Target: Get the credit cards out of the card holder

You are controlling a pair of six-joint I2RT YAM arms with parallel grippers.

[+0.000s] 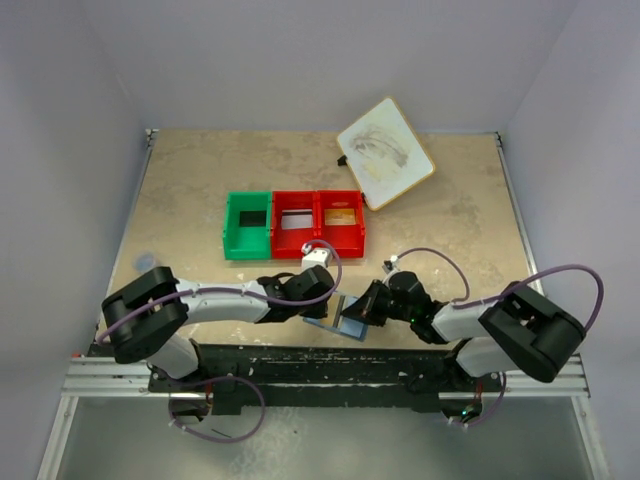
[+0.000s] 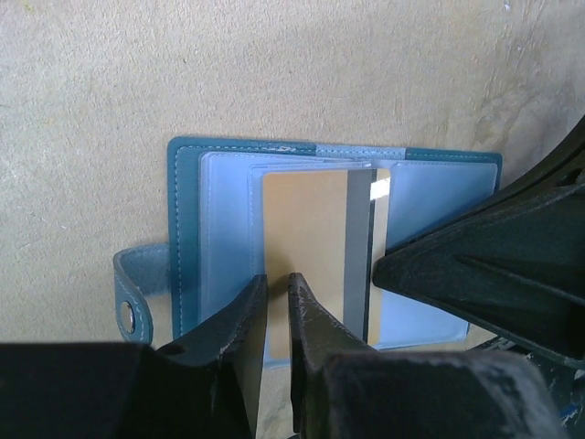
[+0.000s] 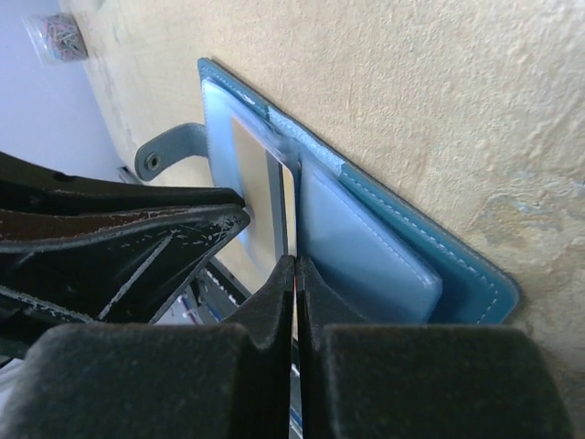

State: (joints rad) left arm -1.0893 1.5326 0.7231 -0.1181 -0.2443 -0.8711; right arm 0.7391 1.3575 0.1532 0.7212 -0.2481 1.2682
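The blue card holder (image 1: 322,322) lies open on the table near the front edge, between my two grippers. In the left wrist view its pale blue inside (image 2: 224,219) shows, with a tan credit card with a grey stripe (image 2: 311,238) sticking out of the pocket. My right gripper (image 3: 295,263) is shut on that card's edge (image 3: 260,178). My left gripper (image 2: 279,279) is nearly shut with its tips down on the holder's left panel, still closing. A grey-white card (image 1: 293,220) and a tan-orange card (image 1: 340,216) lie in the two red bins.
A green bin (image 1: 247,240) and two red bins (image 1: 318,240) stand in a row mid-table. A large white wood-rimmed board (image 1: 385,153) lies at the back right. The holder's strap with a snap (image 2: 128,302) sticks out on its left side.
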